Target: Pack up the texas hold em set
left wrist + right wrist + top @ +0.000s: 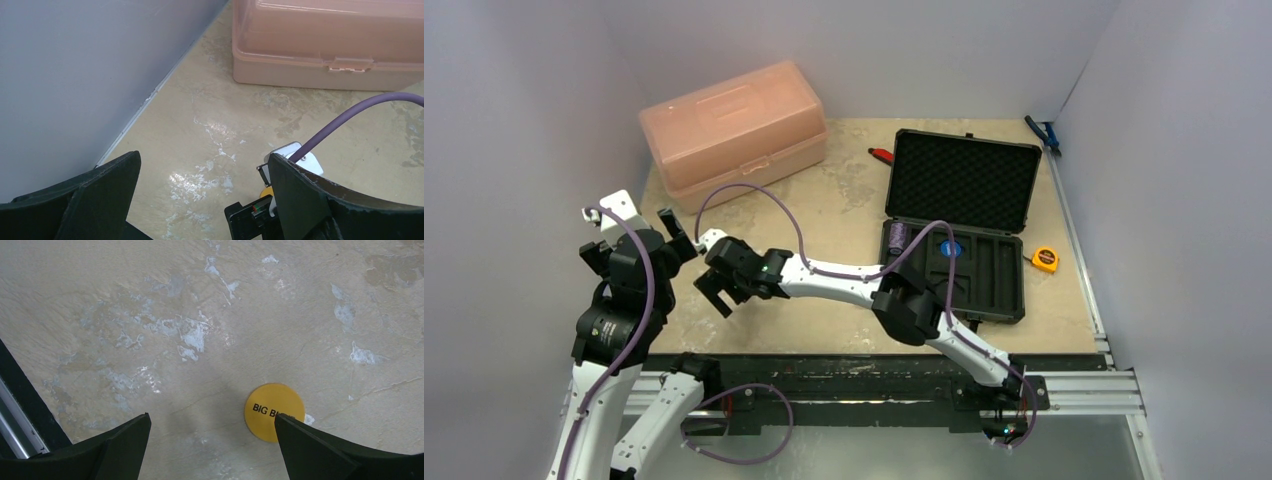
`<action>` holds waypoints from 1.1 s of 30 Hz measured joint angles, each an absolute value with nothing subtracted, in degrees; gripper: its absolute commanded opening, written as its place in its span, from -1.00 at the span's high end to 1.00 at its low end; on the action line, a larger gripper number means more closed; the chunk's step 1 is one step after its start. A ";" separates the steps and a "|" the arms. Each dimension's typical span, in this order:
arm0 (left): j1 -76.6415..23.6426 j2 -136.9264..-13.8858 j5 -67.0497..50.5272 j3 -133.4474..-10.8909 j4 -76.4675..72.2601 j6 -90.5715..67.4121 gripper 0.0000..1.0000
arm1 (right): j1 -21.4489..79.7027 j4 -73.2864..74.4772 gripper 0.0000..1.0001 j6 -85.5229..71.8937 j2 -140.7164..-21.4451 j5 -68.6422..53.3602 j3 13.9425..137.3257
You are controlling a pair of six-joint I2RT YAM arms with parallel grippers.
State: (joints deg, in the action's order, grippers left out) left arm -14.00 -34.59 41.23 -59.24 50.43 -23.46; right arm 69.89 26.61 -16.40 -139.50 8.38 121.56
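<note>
Pink translucent plastic box [734, 125] sits closed far left, black hard plastic briefcase [964, 180] lies open on the right holding a purple chip stack [897, 238] and blue disc [948, 249], while left gripper [205, 185] and right gripper [212, 440] gape wide, empty, the right above a yellow-orange disc [270, 407].

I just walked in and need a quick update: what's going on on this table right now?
The right end effector hangs open over a yellow round disc printed BIG, with nothing gripped yet. The left end effector is open and empty near the translucent pink plastic box. The black hard plastic briefcase sits open with a purple chip stack inside.
</note>
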 measured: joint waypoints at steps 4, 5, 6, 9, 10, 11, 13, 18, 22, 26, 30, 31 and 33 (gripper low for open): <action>-14.00 -34.61 41.23 -59.24 50.43 -23.46 -1.00 | 70.13 27.38 -0.98 -16.43 -140.75 8.64 122.50; -14.00 -34.61 41.25 -59.24 50.43 -23.46 -1.00 | 70.13 27.68 -0.98 -16.43 -141.03 8.88 122.72; -14.00 -34.61 41.23 -59.24 50.43 -23.46 -1.00 | 70.13 27.79 -0.98 -16.43 -141.23 9.15 122.85; -14.00 -34.61 41.25 -59.24 50.43 -23.46 -1.00 | 70.13 28.49 -0.97 -16.45 -141.40 9.52 122.87; -14.00 -34.61 41.25 -59.24 50.43 -23.46 -1.00 | 70.13 28.58 -0.97 -16.45 -141.40 9.52 122.87; -14.00 -34.61 41.25 -59.24 50.43 -23.46 -1.00 | 70.13 28.58 -0.97 -16.45 -141.40 9.54 122.87; -14.00 -34.61 41.25 -59.24 50.43 -23.46 -1.00 | 70.13 28.73 -0.96 -16.47 -141.40 9.80 122.87; -14.00 -34.61 41.25 -59.24 50.43 -23.46 -1.00 | 70.13 29.04 -0.96 -16.51 -141.40 12.47 122.87; -14.00 -34.61 41.25 -59.24 50.43 -23.46 -1.00 | 70.13 29.21 -0.96 -16.69 -141.40 14.68 122.87; -14.00 -34.59 41.23 -59.24 50.43 -23.46 -1.00 | 70.13 29.17 -0.95 -16.88 -141.40 15.81 122.87; -14.00 -34.59 41.25 -59.24 50.43 -23.46 -1.00 | 69.91 29.08 -0.88 -17.58 -141.40 15.68 122.87; -14.00 -34.59 41.25 -59.24 50.43 -23.46 -1.00 | 69.76 28.97 -0.85 -17.98 -141.40 15.46 122.85; -14.00 -34.59 41.25 -59.24 50.43 -23.46 -1.00 | 69.43 28.42 -0.77 -19.05 -141.40 14.98 122.52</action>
State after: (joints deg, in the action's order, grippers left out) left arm -14.00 -34.59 41.25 -59.24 50.43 -23.46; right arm 69.43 28.42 -19.05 -141.40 14.98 122.52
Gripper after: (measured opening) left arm 0.998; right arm 0.934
